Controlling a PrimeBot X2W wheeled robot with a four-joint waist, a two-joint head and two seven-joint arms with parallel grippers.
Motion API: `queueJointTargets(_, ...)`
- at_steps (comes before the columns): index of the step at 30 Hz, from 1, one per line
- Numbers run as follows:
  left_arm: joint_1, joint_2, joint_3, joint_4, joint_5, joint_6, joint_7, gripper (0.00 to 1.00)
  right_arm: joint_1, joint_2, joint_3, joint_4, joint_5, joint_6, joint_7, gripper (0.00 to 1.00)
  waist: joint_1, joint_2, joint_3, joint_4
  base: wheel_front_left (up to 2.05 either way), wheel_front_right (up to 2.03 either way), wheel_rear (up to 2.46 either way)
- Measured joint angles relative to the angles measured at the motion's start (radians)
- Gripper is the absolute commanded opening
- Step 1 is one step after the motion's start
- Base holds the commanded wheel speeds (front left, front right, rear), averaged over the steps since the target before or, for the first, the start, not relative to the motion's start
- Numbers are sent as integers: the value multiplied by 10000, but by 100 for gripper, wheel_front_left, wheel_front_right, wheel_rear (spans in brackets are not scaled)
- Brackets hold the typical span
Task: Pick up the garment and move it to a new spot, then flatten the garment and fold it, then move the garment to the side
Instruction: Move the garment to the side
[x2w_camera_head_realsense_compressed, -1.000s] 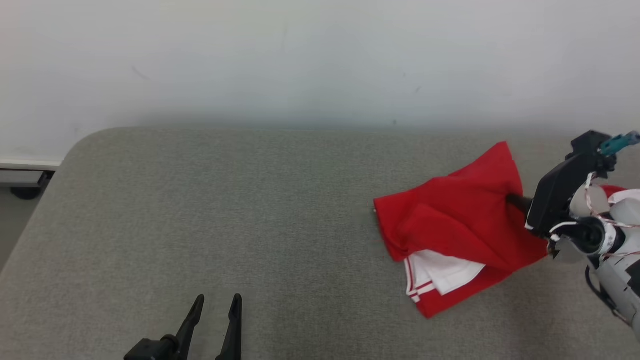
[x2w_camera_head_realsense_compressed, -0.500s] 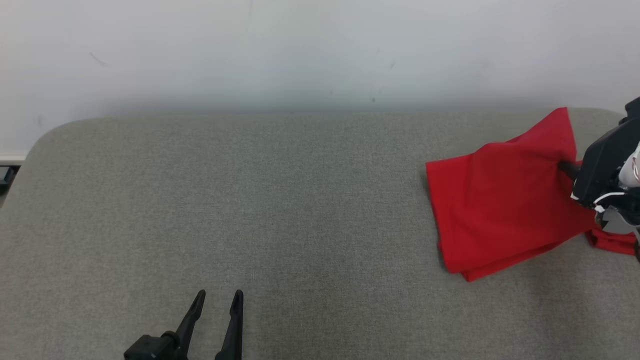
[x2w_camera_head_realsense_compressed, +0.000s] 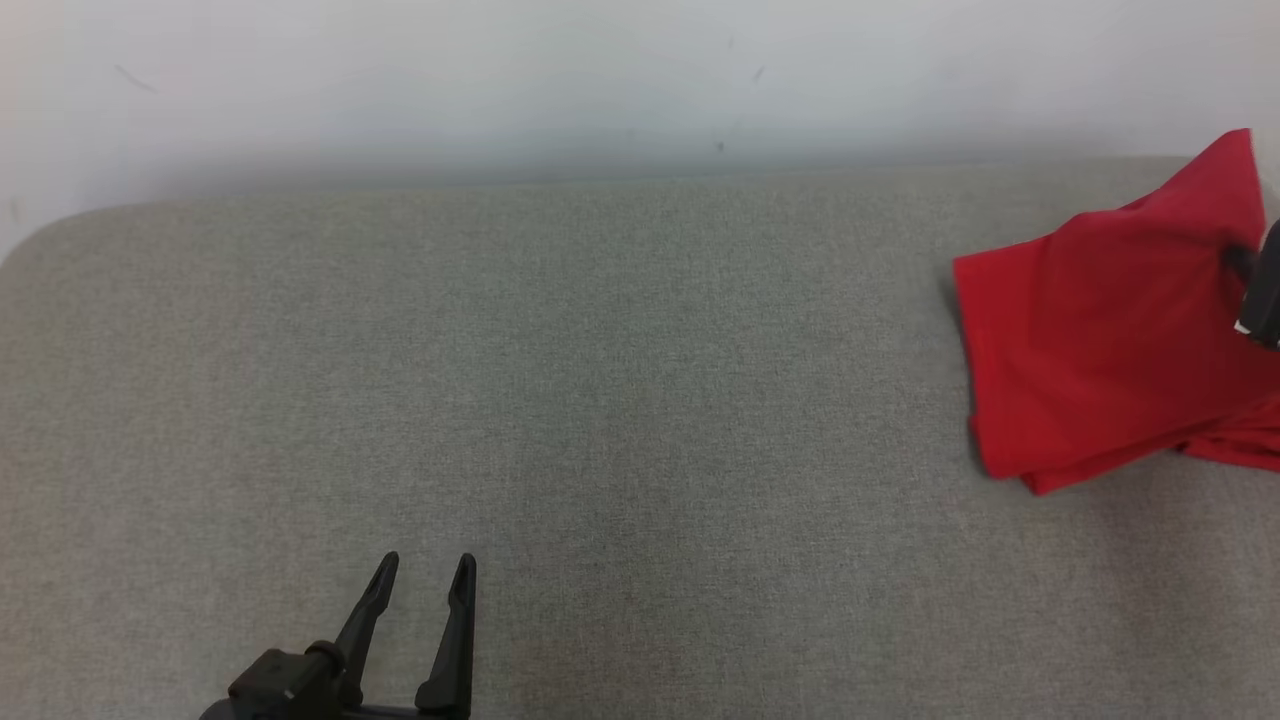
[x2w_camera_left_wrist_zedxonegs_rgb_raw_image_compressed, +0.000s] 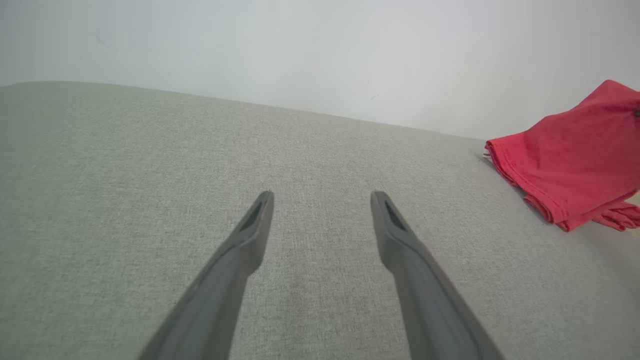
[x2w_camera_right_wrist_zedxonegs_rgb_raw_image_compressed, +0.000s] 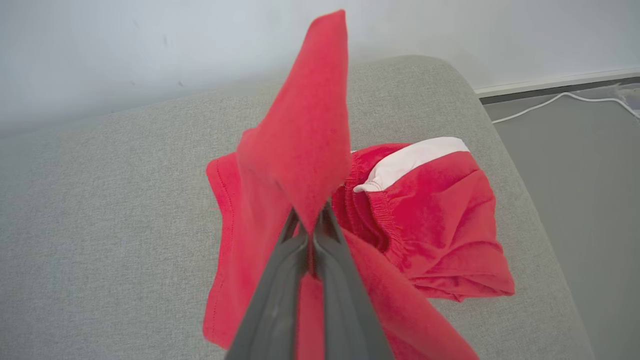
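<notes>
The garment (x2w_camera_head_realsense_compressed: 1100, 330) is red and folded, beside a second red garment with a white band, at the right end of the grey table (x2w_camera_head_realsense_compressed: 600, 400). It also shows at the right edge of the left wrist view (x2w_camera_left_wrist_zedxonegs_rgb_raw_image_compressed: 575, 160). My right gripper (x2w_camera_right_wrist_zedxonegs_rgb_raw_image_compressed: 310, 227) is shut on a fold of the garment (x2w_camera_right_wrist_zedxonegs_rgb_raw_image_compressed: 300, 150), and a red point of cloth stands up above its fingertips. At the head view's right edge a dark part of that right gripper (x2w_camera_head_realsense_compressed: 1262, 290) pokes in against the cloth. My left gripper (x2w_camera_head_realsense_compressed: 420, 580) stands open near the front edge, far to the left of the cloth, with nothing between its fingers (x2w_camera_left_wrist_zedxonegs_rgb_raw_image_compressed: 250, 235).
A pale wall (x2w_camera_head_realsense_compressed: 600, 80) runs behind the table. In the right wrist view the table's rounded right end (x2w_camera_right_wrist_zedxonegs_rgb_raw_image_compressed: 500, 140) drops to a grey floor with a white cable (x2w_camera_right_wrist_zedxonegs_rgb_raw_image_compressed: 550, 102) along the wall.
The head camera has turned, shifting the whole picture. The right gripper has pulled the garment rightward along the table; the white part that showed beneath is now covered. The left gripper stays open.
</notes>
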Motion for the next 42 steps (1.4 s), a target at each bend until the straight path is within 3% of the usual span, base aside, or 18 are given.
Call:
queueJointTargets(40, -394, 345, 146, -370, 190, -88, 353, 100, -1601, -1062, 477, 1197, -1317, 15, -176, 0, 1, -1, 1007, -362, 0, 0, 0)
queueJointTargets(41, -394, 345, 146, -372, 190, -88, 353, 100, -1602, -1076, 512, 1233, -1344, 13, -176, 40, 1, 0, 1020, -359, 0, 0, 0)
queueJointTargets(42, -394, 345, 146, -372, 190, -88, 355, 100, -1606, -1083, 552, 1254, -1432, 10, -176, 100, 1, 0, 1032, -355, 0, 0, 0)
